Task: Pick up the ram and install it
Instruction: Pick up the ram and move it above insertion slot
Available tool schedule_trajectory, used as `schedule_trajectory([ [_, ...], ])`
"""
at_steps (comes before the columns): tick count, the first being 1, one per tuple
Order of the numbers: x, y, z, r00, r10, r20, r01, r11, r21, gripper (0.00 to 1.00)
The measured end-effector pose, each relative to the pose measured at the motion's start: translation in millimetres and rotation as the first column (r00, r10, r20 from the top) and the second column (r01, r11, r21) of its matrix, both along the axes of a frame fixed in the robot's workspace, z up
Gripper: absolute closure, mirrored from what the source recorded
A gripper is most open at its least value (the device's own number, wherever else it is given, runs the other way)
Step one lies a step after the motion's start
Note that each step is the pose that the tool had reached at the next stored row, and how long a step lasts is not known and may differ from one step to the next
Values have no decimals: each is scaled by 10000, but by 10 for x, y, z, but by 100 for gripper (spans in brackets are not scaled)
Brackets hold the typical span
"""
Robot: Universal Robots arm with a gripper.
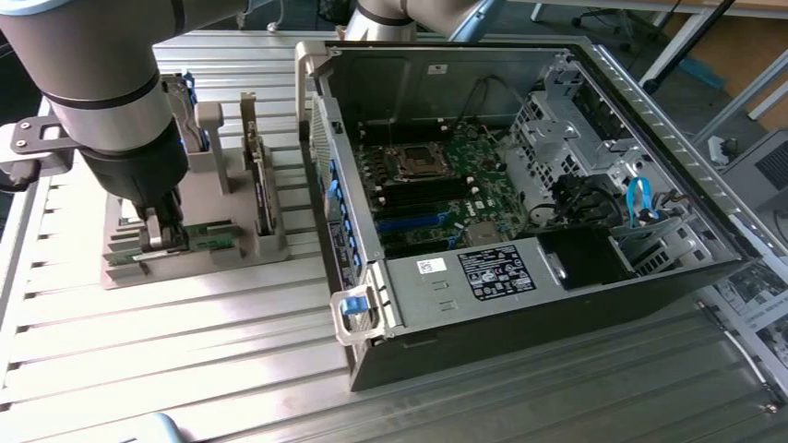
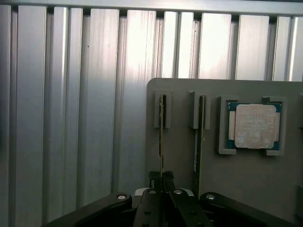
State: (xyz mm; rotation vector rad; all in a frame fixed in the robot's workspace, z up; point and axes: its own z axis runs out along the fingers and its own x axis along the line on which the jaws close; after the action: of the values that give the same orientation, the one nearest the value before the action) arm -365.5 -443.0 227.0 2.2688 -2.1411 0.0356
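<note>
The ram is a thin green stick standing on edge in a slot of the grey holder. My gripper is shut on its near end, the black fingers pressed against both faces. A second stick stands in the neighbouring slot. In the exterior view the gripper reaches straight down into the holder at the exterior view's left, with the green ram showing beside the fingers.
A square silver processor sits in a pocket of the holder. The open computer case lies at the exterior view's right, its motherboard and memory slots exposed. Ribbed aluminium table surrounds both.
</note>
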Motion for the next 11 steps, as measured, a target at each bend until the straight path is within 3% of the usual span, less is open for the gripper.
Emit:
schedule_trajectory([
  [11, 0, 0, 54, 10000, 0, 0, 0, 10000, 1, 87],
])
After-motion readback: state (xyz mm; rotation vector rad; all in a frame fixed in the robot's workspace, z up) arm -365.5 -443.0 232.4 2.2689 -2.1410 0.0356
